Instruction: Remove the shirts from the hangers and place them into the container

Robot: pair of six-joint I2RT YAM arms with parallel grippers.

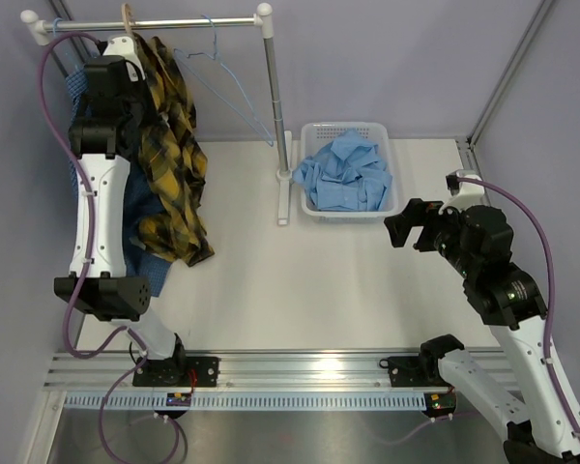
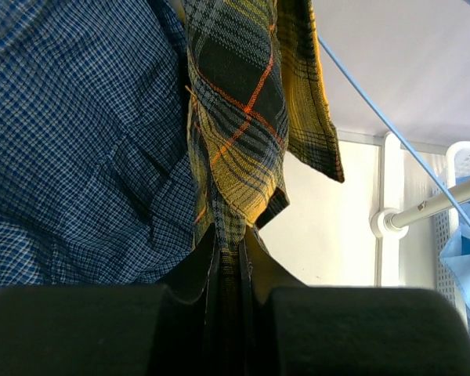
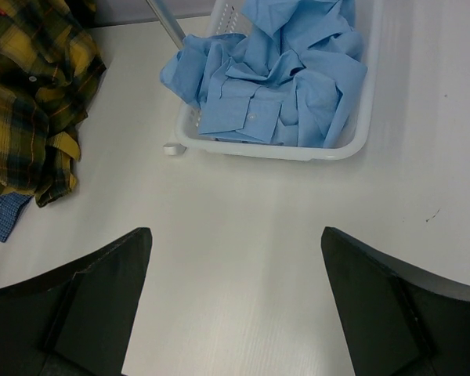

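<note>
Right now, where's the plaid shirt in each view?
Top external: plaid shirt hangs upper left.
Left wrist: centre, pinched in the left gripper.
Right wrist: top-left corner.
Shared landmark: white basket, in all three.

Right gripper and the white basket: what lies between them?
Nothing: between the right gripper and the basket only bare table shows, in the right wrist view.

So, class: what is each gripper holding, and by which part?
Left gripper pinches the yellow-and-black plaid shirt by a narrow hanging fold; right gripper is open, holding nothing.
</note>
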